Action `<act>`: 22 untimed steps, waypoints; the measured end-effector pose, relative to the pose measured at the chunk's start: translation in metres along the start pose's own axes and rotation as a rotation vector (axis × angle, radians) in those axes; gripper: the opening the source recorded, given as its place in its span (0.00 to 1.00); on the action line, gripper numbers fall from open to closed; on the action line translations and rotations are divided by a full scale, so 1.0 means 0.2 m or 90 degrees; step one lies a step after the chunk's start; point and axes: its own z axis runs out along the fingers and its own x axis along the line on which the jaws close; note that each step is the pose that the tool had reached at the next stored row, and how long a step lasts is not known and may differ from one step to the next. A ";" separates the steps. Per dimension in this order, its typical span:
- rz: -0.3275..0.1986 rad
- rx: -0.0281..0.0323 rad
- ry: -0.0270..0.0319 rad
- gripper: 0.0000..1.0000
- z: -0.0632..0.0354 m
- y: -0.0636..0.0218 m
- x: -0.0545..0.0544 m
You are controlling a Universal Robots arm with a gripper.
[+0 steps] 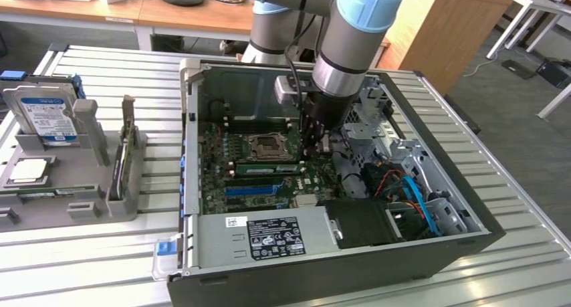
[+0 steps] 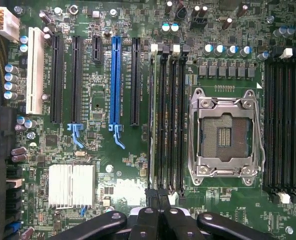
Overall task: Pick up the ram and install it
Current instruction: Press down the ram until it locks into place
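Nearest first: in the exterior view we note the open computer case (image 1: 190, 186) lying on its side, with the motherboard (image 1: 218, 180) flat inside it. The ram (image 1: 265, 167) is a long, thin green stick with dark chips along its face. It stands on edge in a slot just beside the CPU socket (image 1: 267, 146), on the socket's near side. In the wrist view we see the ram (image 2: 152, 120) edge-on, a pale narrow line in the outermost of four black slots next to the CPU socket (image 2: 225, 132). We cannot tell whether its latches are closed.

Gripper (image 2: 157, 197): jaws pressed fully together, nothing between them, tips over one end of that slot bank. Behind the ram, the arm (image 1: 348, 46) reaches straight down into the case, gripper (image 1: 312, 150) pointing at the board.
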 end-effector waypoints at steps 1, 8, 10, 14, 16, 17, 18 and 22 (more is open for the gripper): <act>0.000 0.0000 0.0001 0.11 0.000 0.000 0.00; 0.000 0.0000 0.0001 0.11 -0.009 0.000 0.00; 0.000 0.0000 -0.0001 0.11 -0.010 0.000 0.00; 0.000 0.0000 0.0001 0.11 -0.011 0.000 0.00; 0.000 0.0000 0.0001 0.11 -0.011 0.001 0.00; 0.000 0.0000 0.0001 0.11 -0.011 0.004 0.00; 0.000 0.0000 0.0002 0.11 -0.011 0.009 0.00; 0.000 0.0000 0.0001 0.11 -0.010 0.040 0.00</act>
